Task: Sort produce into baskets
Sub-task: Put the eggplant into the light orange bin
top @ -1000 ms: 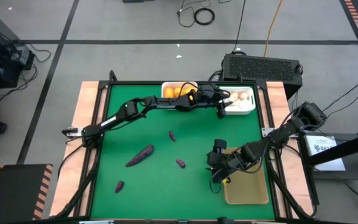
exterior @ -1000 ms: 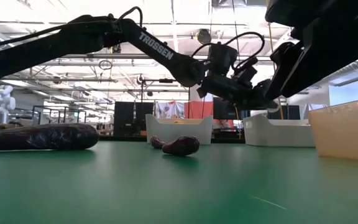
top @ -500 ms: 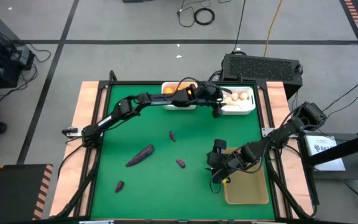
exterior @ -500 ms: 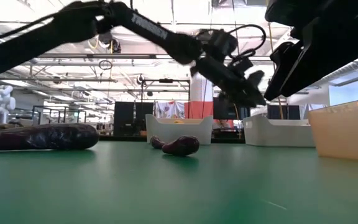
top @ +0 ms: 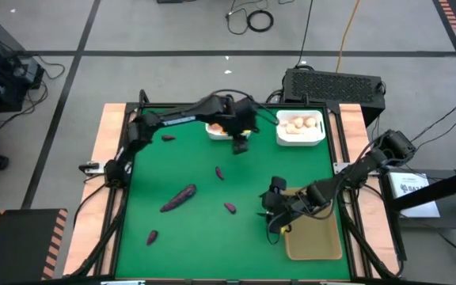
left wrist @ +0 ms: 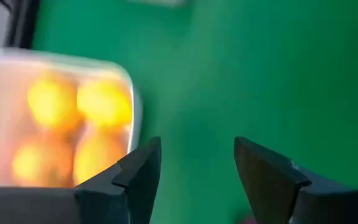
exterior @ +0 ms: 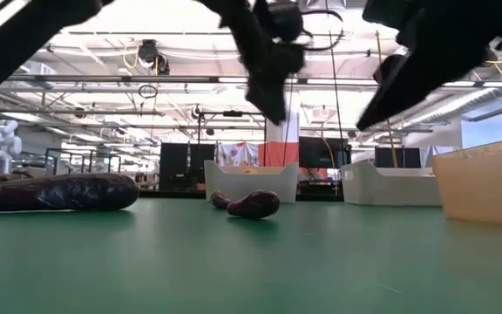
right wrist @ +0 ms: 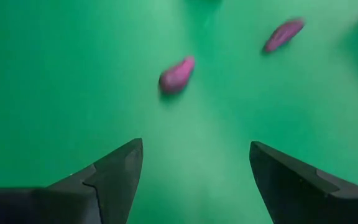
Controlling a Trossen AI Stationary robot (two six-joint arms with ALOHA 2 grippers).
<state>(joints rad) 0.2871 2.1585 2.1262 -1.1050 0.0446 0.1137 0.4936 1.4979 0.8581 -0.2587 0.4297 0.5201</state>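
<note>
The worktop [top: 180, 162] had a green top with wooden strips down both sides. Two white bins stood at its far edge: one [top: 214, 129] held orange fruits, the other [top: 300, 127] held pale bulbs. A tan tray [top: 315, 236] lay near the right side. Five purple pieces lay on the green: a long one [top: 178, 198] and four small ones [top: 220, 172] [top: 229, 207] [top: 152, 236].
</note>
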